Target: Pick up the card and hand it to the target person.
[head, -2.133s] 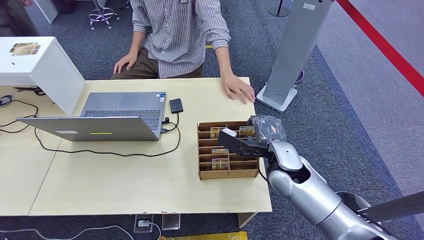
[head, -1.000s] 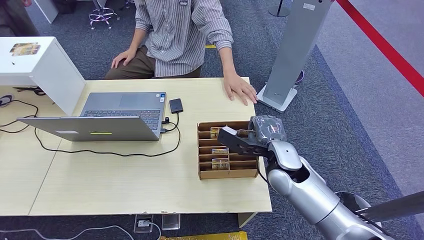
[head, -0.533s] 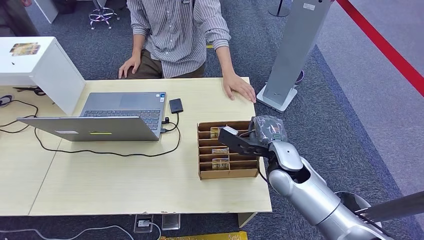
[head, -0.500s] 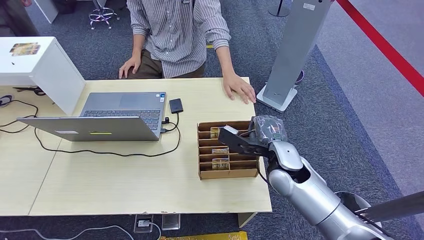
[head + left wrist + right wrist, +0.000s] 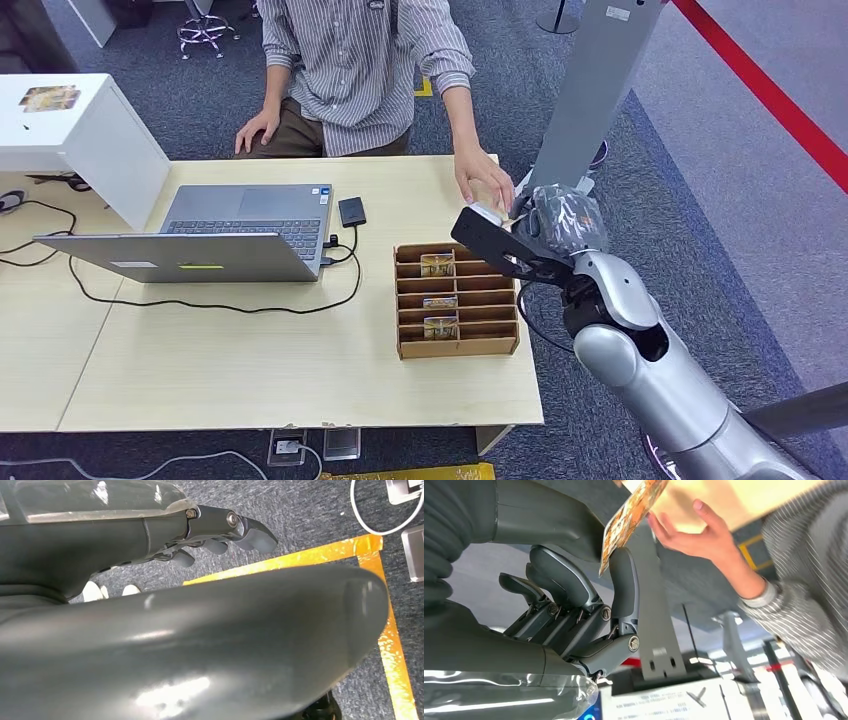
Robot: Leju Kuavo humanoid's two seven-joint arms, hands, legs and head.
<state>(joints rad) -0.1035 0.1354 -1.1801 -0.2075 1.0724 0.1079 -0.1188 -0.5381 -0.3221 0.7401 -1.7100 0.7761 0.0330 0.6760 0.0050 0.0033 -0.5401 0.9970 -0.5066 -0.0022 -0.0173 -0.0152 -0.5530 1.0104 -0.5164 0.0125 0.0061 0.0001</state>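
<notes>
Head view, read from left to right, takes in the open laptop (image 5: 215, 232) on the bench (image 5: 250, 370), the cardboard card rack (image 5: 457, 299) with several cards in its slots, and the right hand (image 5: 505, 245) raised above the rack's far edge, close to the person's hand (image 5: 484, 180) reaching out over the bench. Right wrist view adds what that one cannot: the card (image 5: 632, 510) pinched edge-on between thumb and a dark finger, just beside the person's open fingers (image 5: 674, 527). Left wrist view shows the left hand (image 5: 220, 530) over carpet (image 5: 310, 520), its fingers loosely curled around nothing.
</notes>
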